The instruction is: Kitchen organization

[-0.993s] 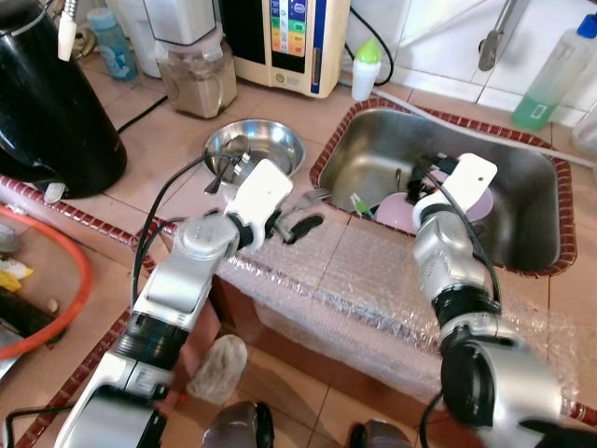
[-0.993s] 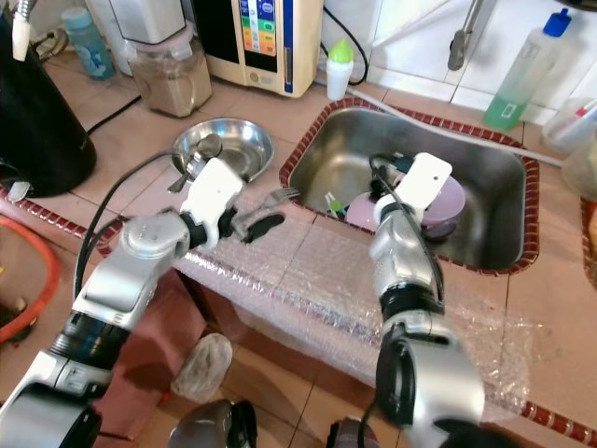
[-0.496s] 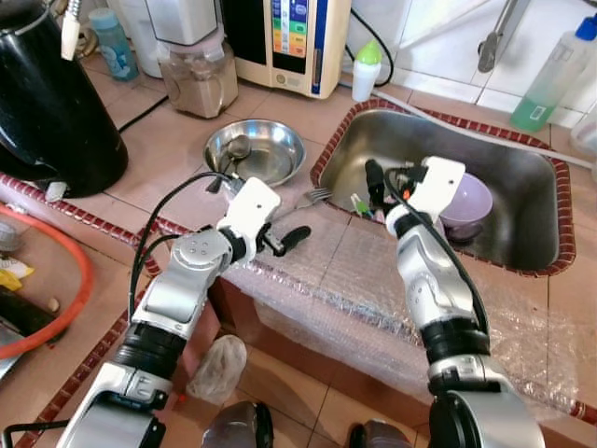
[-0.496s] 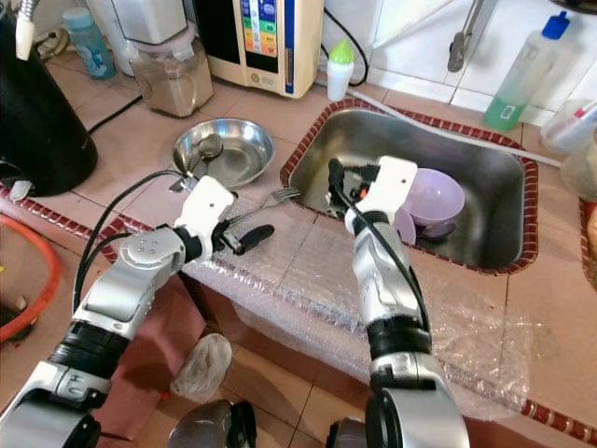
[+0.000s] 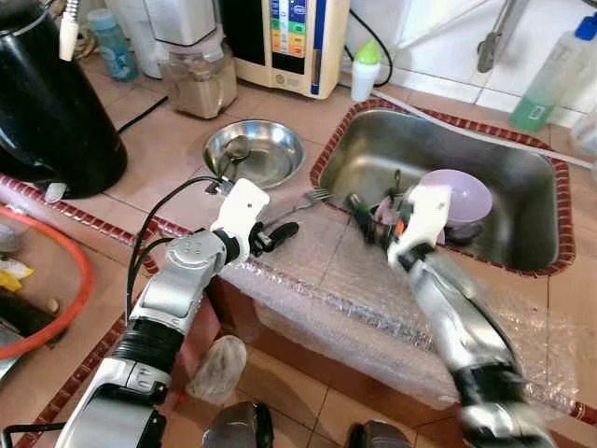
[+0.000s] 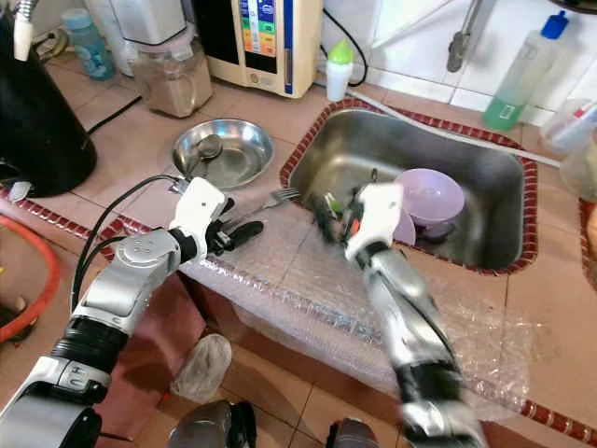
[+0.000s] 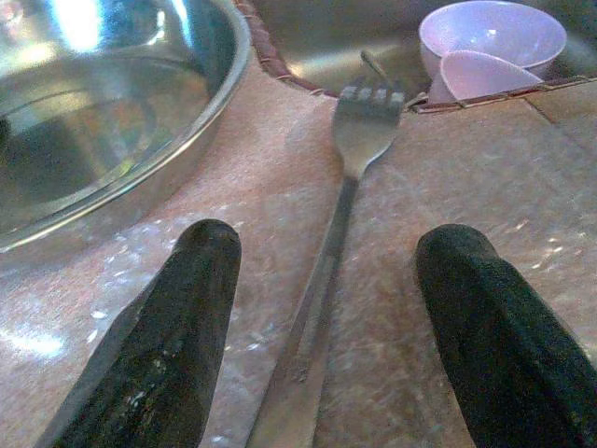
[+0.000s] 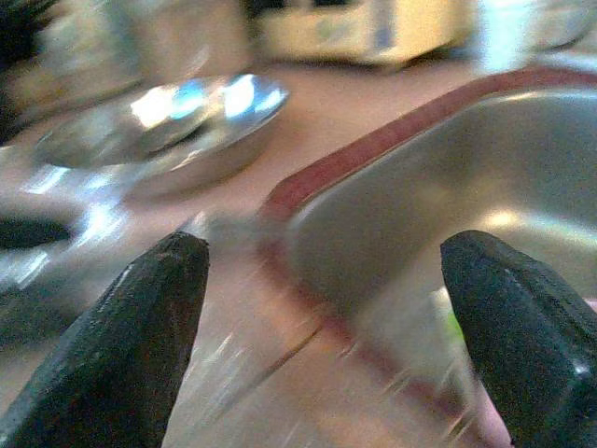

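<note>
A steel fork (image 7: 326, 271) lies flat on the bubble-wrapped counter (image 5: 373, 289), its tines toward the sink (image 5: 522, 233). My left gripper (image 5: 275, 233) sits low over the fork's handle, open, with one black finger on each side and neither touching it. A steel bowl (image 5: 254, 149) holding a spoon stands just beyond. My right gripper (image 5: 366, 222) is blurred and open at the sink's near left rim, empty. A purple bowl (image 5: 457, 196) rests inside the sink.
At the back stand a black kettle (image 5: 47, 103), a blender jar (image 5: 196, 65), a cream appliance (image 5: 284, 42), a white bottle with a green cap (image 5: 366, 67) and a green soap bottle (image 5: 550, 79). An orange hoop (image 5: 79, 280) lies at the left.
My right gripper has swung from above the purple bowl to the sink's near left rim. My left gripper has drawn back slightly to the left along the fork.
</note>
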### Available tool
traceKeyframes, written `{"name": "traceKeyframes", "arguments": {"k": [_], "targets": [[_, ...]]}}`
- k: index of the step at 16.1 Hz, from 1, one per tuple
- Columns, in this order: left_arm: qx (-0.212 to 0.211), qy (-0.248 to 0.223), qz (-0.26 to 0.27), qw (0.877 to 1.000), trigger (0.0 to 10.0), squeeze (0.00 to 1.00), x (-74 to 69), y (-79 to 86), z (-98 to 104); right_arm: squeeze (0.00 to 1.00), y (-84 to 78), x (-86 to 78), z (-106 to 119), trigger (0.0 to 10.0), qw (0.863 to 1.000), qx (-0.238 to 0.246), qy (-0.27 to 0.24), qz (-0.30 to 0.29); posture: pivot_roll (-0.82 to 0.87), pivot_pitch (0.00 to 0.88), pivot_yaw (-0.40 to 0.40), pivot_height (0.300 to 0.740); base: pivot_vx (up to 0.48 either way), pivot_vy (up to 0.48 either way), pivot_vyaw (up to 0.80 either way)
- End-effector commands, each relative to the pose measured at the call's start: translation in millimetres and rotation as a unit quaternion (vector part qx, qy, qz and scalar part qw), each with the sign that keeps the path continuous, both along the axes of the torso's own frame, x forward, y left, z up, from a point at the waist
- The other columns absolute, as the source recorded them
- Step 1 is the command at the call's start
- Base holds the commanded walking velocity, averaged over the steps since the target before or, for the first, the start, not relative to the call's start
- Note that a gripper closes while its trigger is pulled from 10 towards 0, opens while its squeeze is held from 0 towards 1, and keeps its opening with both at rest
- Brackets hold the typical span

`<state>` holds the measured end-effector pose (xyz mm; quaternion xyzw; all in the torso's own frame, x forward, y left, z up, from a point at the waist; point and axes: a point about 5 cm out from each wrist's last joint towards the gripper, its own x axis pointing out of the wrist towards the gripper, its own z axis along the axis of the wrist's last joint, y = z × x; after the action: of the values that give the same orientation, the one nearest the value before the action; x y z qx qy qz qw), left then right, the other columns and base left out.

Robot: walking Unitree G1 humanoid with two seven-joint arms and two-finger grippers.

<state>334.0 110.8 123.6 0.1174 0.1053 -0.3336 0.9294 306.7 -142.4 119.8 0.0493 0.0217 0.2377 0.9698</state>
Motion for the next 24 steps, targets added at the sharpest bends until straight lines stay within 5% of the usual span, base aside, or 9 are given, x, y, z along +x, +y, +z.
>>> {"name": "traceKeyframes", "arguments": {"k": [1,5,11,15,23,24], "targets": [[0.002,0.005,0.01,1.0,0.0,0.0,2.6,5.4,-0.7,0.0,3.5,-5.5,0.1,10.0,0.999,-0.011,0.008,0.038,0.04,0.037,0.026,0.74,0.0,0.0,0.0],[0.005,0.007,-0.002,1.0,0.0,0.0,0.6,5.6,-3.5,0.0,2.5,-14.8,-5.6,10.0,0.994,-0.052,0.016,0.091,0.03,0.031,0.022,0.74,0.0,0.0,0.0],[-0.012,-0.002,0.015,1.0,0.0,0.0,2.5,5.8,-2.1,0.0,29.9,-25.9,-7.2,10.0,0.985,-0.051,0.024,0.162,0.04,0.032,0.013,0.74,0.0,0.0,0.0],[-0.049,-0.03,0.042,0.997,0.0,0.0,6.8,2.0,6.9,0.0,27.4,-16.7,-12.6,10.0,0.991,-0.052,0.04,0.114,0.02,0.029,0.004,0.74,0.0,0.0,0.0],[-0.05,-0.033,0.011,0.998,0.0,0.0,4.9,-4.3,7.9,0.0,28.8,-12.9,-15.5,10.0,0.994,-0.053,0.034,0.085,0.06,0.025,0.014,0.74,0.0,0.0,0.0],[-0.053,-0.035,0.007,0.998,6.6,0.82,4.0,-5.7,8.4,0.0,29.7,-11.7,-14.4,10.0,0.994,-0.054,0.032,0.087,0.06,0.025,0.014,0.74,0.0,0.0,0.0]]}}
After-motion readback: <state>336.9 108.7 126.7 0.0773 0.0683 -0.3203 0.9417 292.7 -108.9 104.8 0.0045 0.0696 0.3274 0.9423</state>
